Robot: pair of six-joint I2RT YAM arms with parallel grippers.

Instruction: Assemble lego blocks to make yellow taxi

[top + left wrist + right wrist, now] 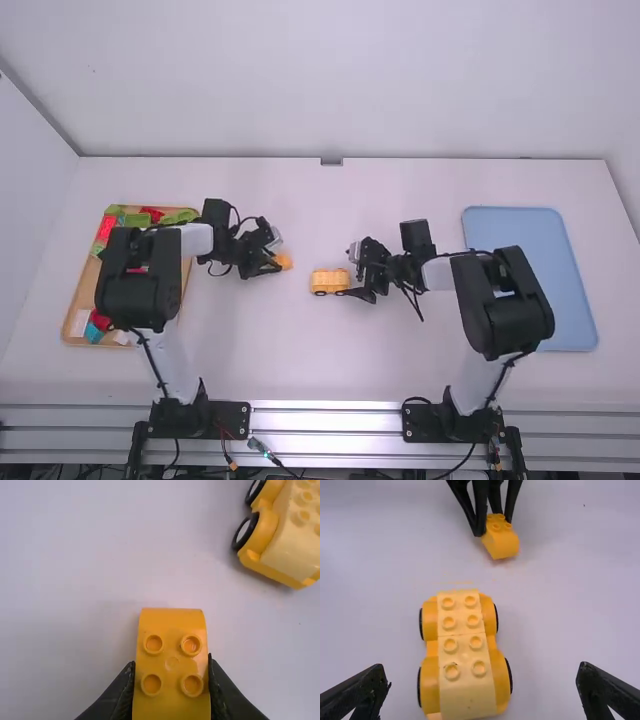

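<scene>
The yellow taxi is set just beside the right gripper, whose fingers are spread. A rounded yellow block is clenched by the left gripper.

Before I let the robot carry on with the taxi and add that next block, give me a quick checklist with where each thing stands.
1. Left gripper holding the orange block: ok.
2. Orange block studs up: ok.
3. Yellow car upright on the table: ok.
4. Car gripped by the right gripper: not ok, fingers open.
5. Block over the car: not ok, off beyond one end.
6. Block lifted off the table: cannot tell.
</scene>
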